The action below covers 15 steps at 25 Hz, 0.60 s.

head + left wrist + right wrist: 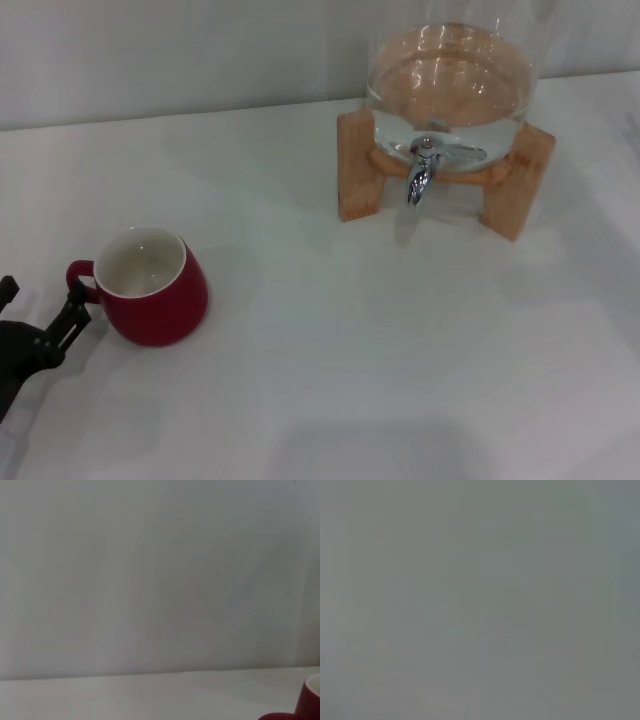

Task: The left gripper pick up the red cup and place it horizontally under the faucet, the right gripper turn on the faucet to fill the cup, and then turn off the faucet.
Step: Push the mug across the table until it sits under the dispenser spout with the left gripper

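The red cup (148, 287) stands upright on the white table (330, 380), well to the left of the faucet (422, 172) and nearer the robot, its white inside showing and its small loop handle (82, 279) turned away from the faucet. The left gripper (40, 318) sits just beside that handle, on the far side of the cup from the faucet. Its two black fingers (72, 312) are spread apart and hold nothing; one fingertip lies close against the handle, though whether it touches cannot be told. In the left wrist view only an edge of the red cup (309, 700) shows at the border.

The faucet is a small chrome tap projecting from a glass water jar (450, 80) that rests on a wooden stand (520, 180); its spout points down over bare table. The right gripper is not in view.

Handling, as judged from its look: the cup appears to be glazed ceramic, hence rigid, fairly heavy for its size, smooth and slippery, and liable to chip if knocked against the stand. The round belly offers poor purchase for narrow fingers. The handle, or the rim wall pinched with one finger inside and one outside, seems the surer hold. Once filled, the cup will weigh more and should be kept level.
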Motion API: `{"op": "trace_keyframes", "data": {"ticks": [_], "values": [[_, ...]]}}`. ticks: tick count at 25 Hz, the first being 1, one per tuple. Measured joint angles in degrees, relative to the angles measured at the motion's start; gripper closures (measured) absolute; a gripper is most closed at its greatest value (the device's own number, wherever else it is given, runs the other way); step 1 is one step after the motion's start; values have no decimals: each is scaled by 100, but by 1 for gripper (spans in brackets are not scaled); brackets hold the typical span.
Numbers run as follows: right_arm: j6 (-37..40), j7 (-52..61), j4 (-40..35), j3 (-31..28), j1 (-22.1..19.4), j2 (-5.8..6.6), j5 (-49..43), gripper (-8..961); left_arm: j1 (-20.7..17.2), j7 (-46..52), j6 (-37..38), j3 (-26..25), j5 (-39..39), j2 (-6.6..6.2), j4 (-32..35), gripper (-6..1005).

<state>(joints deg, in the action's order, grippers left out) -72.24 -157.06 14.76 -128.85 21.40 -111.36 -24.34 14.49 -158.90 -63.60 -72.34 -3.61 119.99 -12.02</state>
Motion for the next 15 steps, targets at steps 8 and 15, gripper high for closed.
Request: {"op": "trace_keyframes", "data": {"ticks": [8, 15], "values": [[-1, -1, 1, 0, 5, 0, 0, 280, 43, -9, 76, -24, -31, -12, -3, 122], [-24, 0, 6, 0, 5, 0, 0, 279, 152, -10, 248, -28, -40, -23, -3, 123]]}}
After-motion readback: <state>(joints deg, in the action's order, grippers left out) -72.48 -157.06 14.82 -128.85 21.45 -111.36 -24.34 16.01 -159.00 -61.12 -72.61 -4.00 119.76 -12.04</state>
